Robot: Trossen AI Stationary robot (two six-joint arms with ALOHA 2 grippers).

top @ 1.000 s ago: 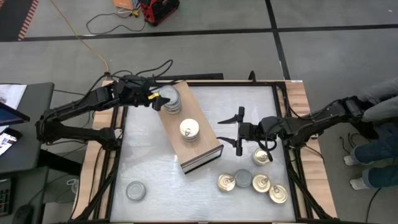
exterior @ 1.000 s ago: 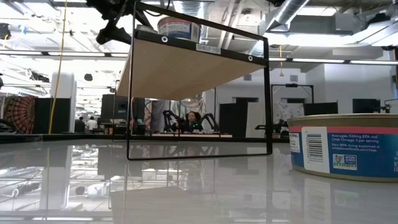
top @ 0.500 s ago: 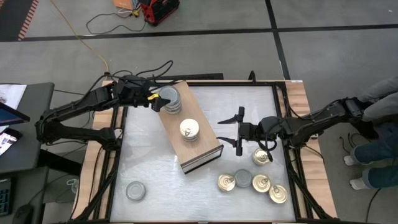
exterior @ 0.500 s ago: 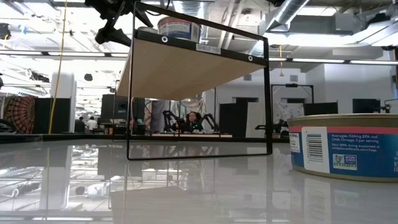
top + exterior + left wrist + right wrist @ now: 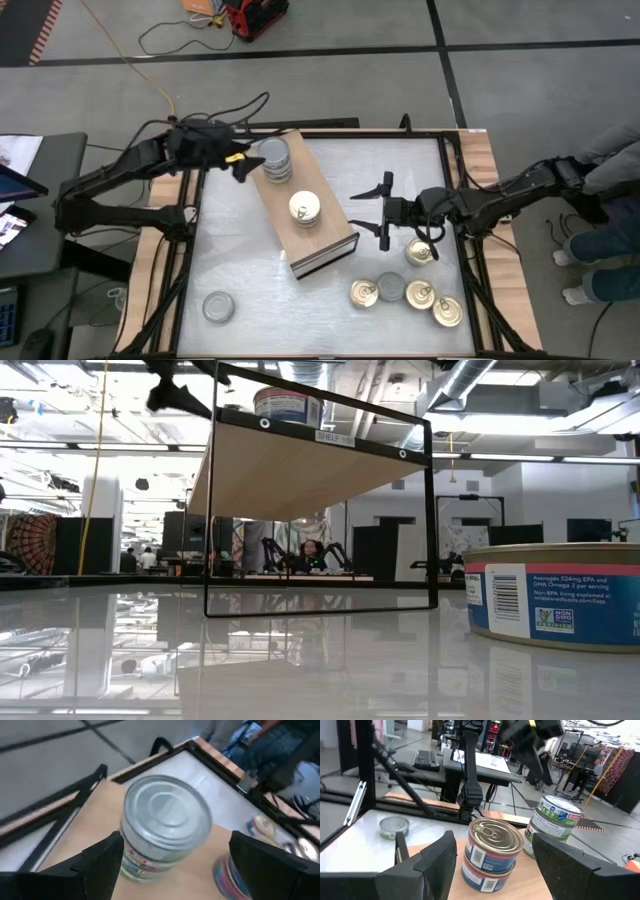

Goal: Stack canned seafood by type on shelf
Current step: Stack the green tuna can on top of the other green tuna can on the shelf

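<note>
- Silver-topped tin stack [image 5: 275, 159] is sitting on the shelf [image 5: 330, 238], just ahead of the left gripper [image 5: 240, 166], fingers released.
- Right gripper [image 5: 383, 209] is hovering, fingers spread, near the gold-topped stack [image 5: 305, 209].

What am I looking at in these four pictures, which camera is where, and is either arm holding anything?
Two dark robot arms work at a white table. One camera looks down from above, one sits at tabletop height, and one rides on each wrist. On the light-wood shelf stand a stack of silver-topped tins and a stack of gold-topped tins. The left gripper is open beside the silver stack and holds nothing. The right gripper waits open over the table, right of the shelf, also empty. Five loose tins lie on the table at the right, and one silver tin lies at the lower left.
</note>
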